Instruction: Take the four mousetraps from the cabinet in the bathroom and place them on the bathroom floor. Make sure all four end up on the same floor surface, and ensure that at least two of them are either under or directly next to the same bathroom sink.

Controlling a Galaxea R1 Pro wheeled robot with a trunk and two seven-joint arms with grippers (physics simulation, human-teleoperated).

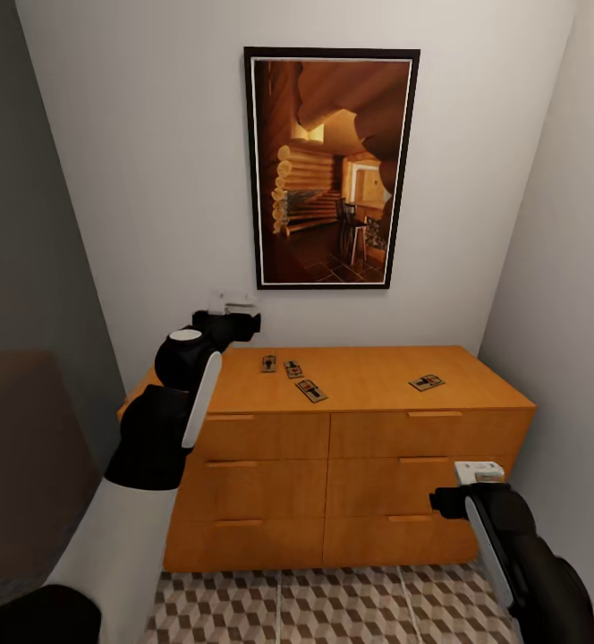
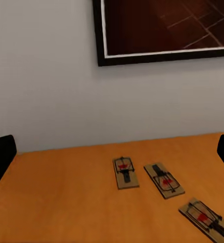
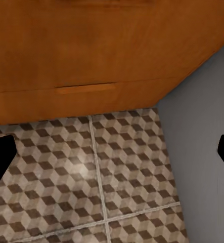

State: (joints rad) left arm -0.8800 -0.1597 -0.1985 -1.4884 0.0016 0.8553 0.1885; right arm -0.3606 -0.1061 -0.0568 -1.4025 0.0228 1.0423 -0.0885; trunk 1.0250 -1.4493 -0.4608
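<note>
left gripper [image 2: 112,152] spread wide, seemingly above cabinet [image 1: 360,376] mousetraps [image 2: 126,172].

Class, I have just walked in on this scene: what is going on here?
A two-armed robot faces the wooden cabinet under a framed picture. Four mousetraps lie on top: three close together and one apart. The left gripper hovers open over the cabinet top near the three; the right gripper hangs open before the drawers, above the bathroom floor. Nothing is held.

White walls [image 1: 154,179]; framed cabin pic [image 1: 331,168] on back wall; dark sofa-ish shape [image 1: 20,447] at left.
</note>
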